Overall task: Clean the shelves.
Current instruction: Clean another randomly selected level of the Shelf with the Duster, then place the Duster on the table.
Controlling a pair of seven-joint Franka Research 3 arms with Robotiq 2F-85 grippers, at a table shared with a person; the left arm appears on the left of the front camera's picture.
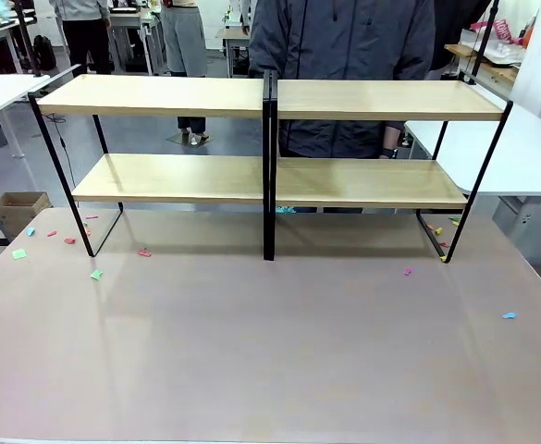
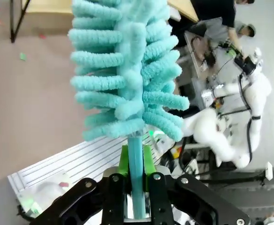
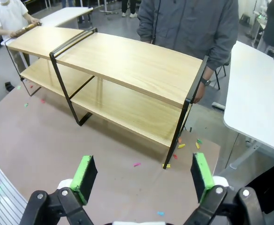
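Clamped between my left fingers (image 2: 137, 161), a fluffy teal duster (image 2: 127, 70) rises. Right fingers (image 3: 141, 180) stand wide; the two-tier light-wood shelves (image 3: 127, 70) sit well beyond them on the counter (image 3: 57, 140).

I see grey floor (image 1: 141, 129) beyond table; white tables (image 1: 529, 148) at right and left; cardboard box (image 1: 16, 211) on floor at left; even lighting.

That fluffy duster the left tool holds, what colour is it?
Turquoise, the duster; clearest in the left wrist view.
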